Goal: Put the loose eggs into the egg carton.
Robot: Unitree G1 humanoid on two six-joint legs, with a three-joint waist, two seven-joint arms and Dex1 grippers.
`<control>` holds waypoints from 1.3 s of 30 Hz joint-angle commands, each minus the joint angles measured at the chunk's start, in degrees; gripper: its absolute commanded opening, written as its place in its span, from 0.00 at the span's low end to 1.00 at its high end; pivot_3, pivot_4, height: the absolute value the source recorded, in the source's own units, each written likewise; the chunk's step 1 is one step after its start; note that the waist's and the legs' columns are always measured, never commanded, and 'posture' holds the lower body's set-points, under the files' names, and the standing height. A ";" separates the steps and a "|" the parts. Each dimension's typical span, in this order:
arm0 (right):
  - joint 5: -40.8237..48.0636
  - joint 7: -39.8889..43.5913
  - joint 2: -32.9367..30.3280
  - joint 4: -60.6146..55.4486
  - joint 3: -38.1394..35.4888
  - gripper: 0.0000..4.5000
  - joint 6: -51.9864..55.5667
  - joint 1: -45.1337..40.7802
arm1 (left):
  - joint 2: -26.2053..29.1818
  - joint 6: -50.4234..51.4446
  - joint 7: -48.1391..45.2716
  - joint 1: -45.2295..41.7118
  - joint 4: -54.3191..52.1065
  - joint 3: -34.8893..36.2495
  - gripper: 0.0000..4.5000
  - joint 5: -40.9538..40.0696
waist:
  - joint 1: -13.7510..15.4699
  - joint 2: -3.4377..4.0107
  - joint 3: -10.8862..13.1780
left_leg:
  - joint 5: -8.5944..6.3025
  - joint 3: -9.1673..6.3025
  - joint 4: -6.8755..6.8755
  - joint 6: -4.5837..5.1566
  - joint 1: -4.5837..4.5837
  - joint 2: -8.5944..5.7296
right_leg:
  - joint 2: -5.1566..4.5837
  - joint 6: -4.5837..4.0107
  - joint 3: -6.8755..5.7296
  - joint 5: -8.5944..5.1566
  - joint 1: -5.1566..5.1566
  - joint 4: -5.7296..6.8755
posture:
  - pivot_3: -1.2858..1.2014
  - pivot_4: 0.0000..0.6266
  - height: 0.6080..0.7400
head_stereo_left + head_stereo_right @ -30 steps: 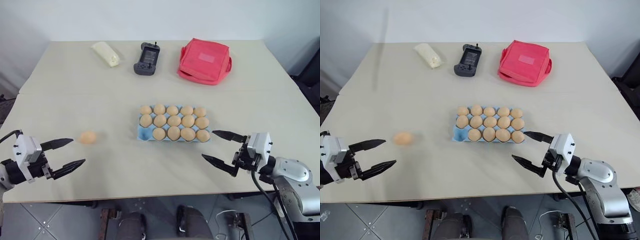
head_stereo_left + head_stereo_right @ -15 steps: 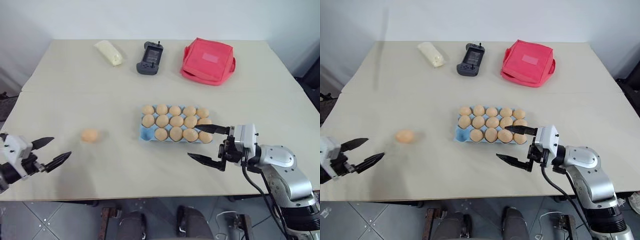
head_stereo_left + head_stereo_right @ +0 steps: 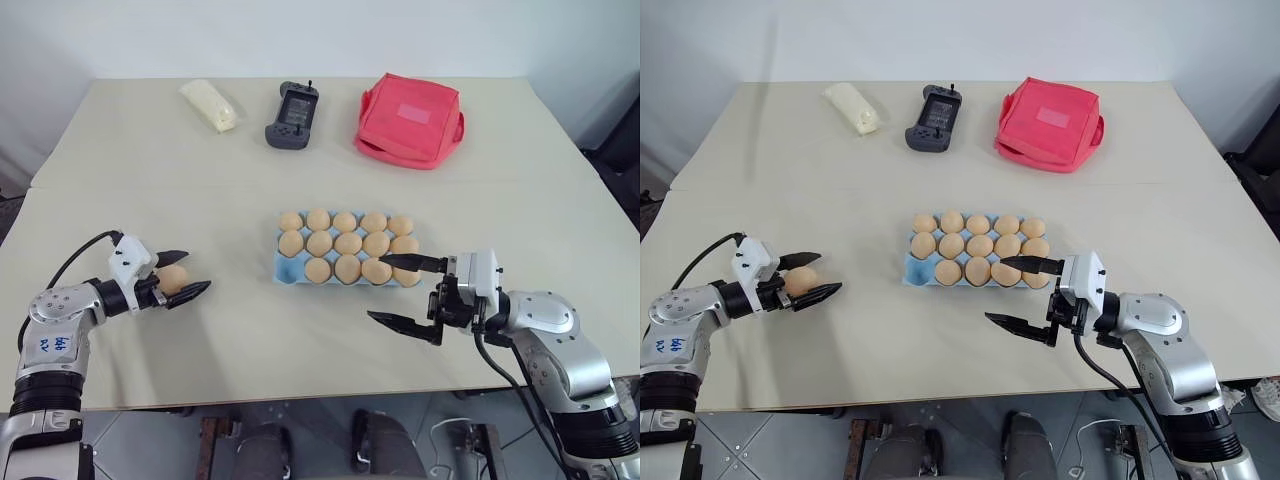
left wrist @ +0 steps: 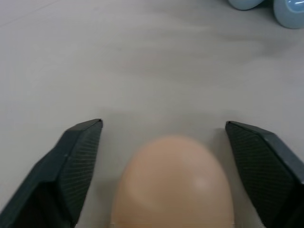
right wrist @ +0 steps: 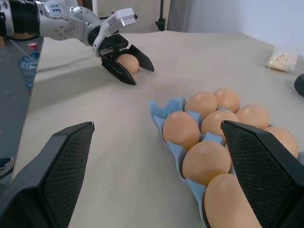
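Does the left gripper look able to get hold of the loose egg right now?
Probably yes: the left gripper already has the loose egg between its open fingers, with bare table around it.

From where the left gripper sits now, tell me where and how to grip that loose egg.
Grip the loose egg across its middle. It lies on its side on the table, apart from the egg carton, so come in low from the robot's left. The left gripper already straddles it, fingers apart on either side and probably not touching.

- Red pouch [image 3: 408, 121] at the table's [image 3: 500, 200] far side.
- Black handheld controller [image 3: 291, 115] beside it.
- Pale yellow packet [image 3: 212, 105] further along, apart from the controller.
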 commanded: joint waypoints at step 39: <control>-1.39 -3.94 2.09 -2.39 -0.70 1.00 -1.88 2.90 | -5.28 -3.98 -5.03 -19.70 7.82 -6.41 0.99 1.74 | 0.51 0.01 0.01 | 0.09 -0.26 0.51 0.21 -0.19 -0.14 | -0.04 0.12 0.03 0.12 0.19 0.01 | 0.52 0.24 1.00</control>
